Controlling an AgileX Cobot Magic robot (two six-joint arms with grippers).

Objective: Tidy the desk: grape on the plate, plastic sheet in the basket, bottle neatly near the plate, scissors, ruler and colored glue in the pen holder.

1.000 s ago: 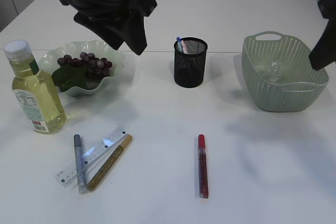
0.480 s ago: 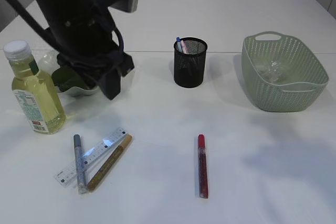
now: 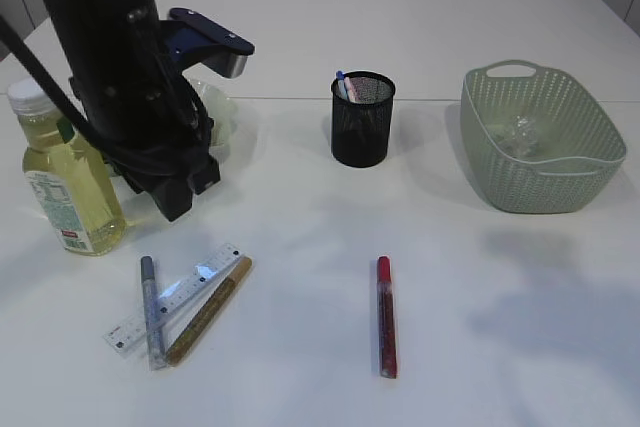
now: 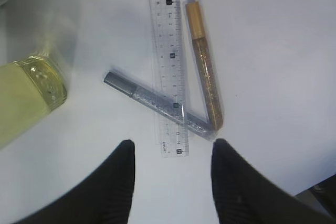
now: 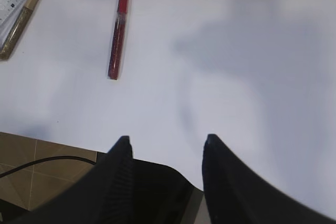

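My left gripper (image 3: 177, 209) hangs open over the table's left front, just behind a cluster of three things. They are a clear ruler (image 4: 170, 72), a silver glue pen (image 4: 157, 103) lying across it and a gold glue pen (image 4: 205, 77) beside it. Nothing is between the fingers (image 4: 122, 153). A red glue pen (image 3: 385, 315) lies alone at front centre. The bottle (image 3: 65, 182) of yellow liquid stands upright at the left. My left arm hides the grape and most of the plate (image 3: 222, 107). The crumpled plastic sheet (image 3: 520, 134) lies in the green basket (image 3: 540, 137). My right gripper (image 5: 165, 139) is open and empty near the front edge. I see no scissors.
A black mesh pen holder (image 3: 362, 119) stands mid-table with blue and pink tips (image 3: 345, 85) sticking out. In the right wrist view the table's front edge and brown floor (image 5: 31, 182) show under the fingers. The right arm is outside the exterior view.
My left arm has come down and forward from above the plate toward the ruler and glue pens. The right arm has left the exterior view. Nothing on the table has moved.
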